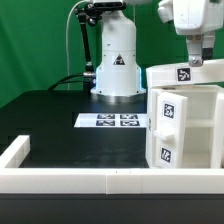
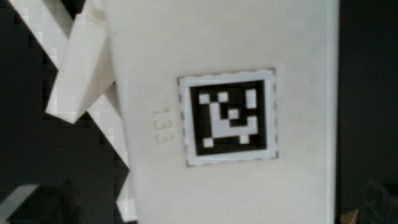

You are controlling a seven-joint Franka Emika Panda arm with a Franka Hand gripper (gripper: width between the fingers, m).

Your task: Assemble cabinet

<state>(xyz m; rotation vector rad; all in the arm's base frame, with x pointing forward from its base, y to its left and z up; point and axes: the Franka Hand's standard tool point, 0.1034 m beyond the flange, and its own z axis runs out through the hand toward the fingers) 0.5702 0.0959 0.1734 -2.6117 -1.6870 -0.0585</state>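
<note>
The white cabinet body (image 1: 192, 130) stands at the exterior view's right, with two tags on its near face. A white panel (image 1: 190, 73) with a tag lies on top of it. My gripper (image 1: 200, 57) hangs straight down over that panel, jaws wide apart and nothing held between them. In the wrist view the same panel (image 2: 222, 150) fills most of the picture, with its black-and-white tag (image 2: 231, 115) beside a faint printed number. My fingertips are not clear there. A slanted white edge (image 2: 75, 65) of another part shows beside the panel.
The arm's white base (image 1: 115, 62) stands at the back with a black cable. The marker board (image 1: 112, 121) lies flat in front of it. A low white rim (image 1: 80, 179) edges the black table along the front and the exterior view's left.
</note>
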